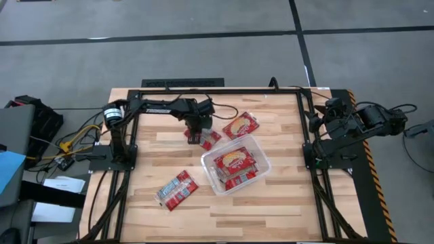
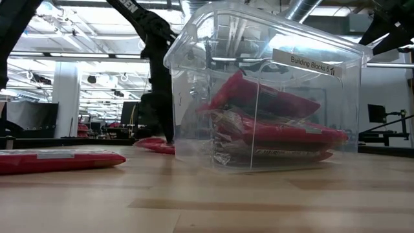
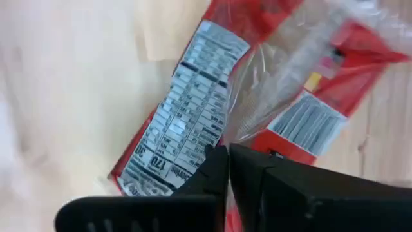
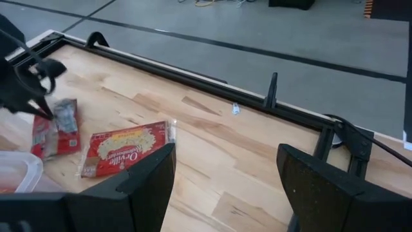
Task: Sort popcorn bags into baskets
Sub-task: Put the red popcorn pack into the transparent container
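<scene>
The bench (image 1: 271, 203) carries a clear tub (image 1: 260, 153) near its middle, several red popcorn bags (image 1: 234, 165) already stacked inside. Loose bags lie around it: one (image 1: 241, 125) just beyond the tub, one nearer the front left, and one (image 1: 207, 139) directly under the left end effector (image 1: 197, 133). That end effector is far nearer than the right; its fingers (image 3: 212, 169) are pressed nearly together on the wrapper, long axis running diagonally beneath them, though a firm hold cannot be confirmed. The right end effector (image 4: 225, 187) waits at the bench's right edge, spread wide and empty.
</scene>
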